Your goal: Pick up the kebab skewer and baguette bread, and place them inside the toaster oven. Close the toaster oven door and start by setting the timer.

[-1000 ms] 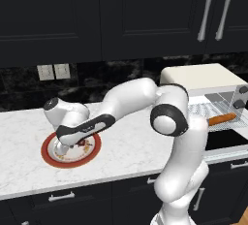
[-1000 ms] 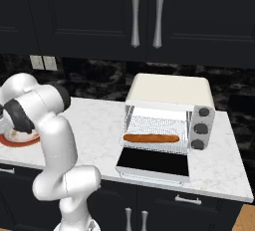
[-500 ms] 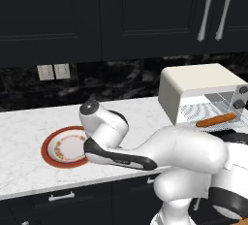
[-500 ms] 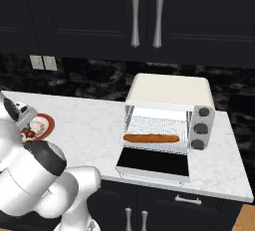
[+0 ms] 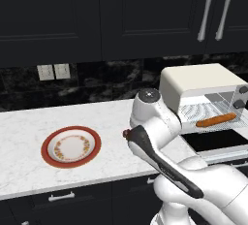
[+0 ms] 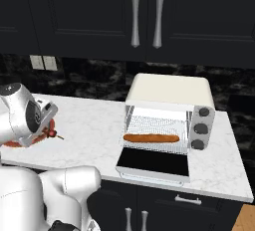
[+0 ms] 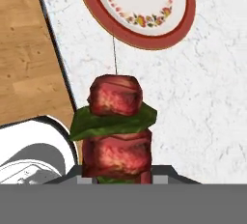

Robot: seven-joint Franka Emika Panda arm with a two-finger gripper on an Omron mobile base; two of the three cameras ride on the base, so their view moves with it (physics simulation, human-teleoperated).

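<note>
White marble surface (image 5: pixel 29 132): claw (image 6: pixel 50 131) clamped on the kebab skewer (image 7: pixel 116 127), aloft beside the plate (image 5: pixel 71 146); baguette bread (image 6: pixel 151 138) already racked in the toaster oven (image 6: pixel 169 118); next, carry across to the open door (image 6: pixel 154 164).

Arm (image 5: pixel 193 190): glossy white rounded link shells, dark grey joint bands, grey circular cap on one joint.

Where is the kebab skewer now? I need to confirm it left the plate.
The kebab skewer is shut in the gripper, lifted above the marble counter just off the plate; in the right base view it shows far left.
</note>
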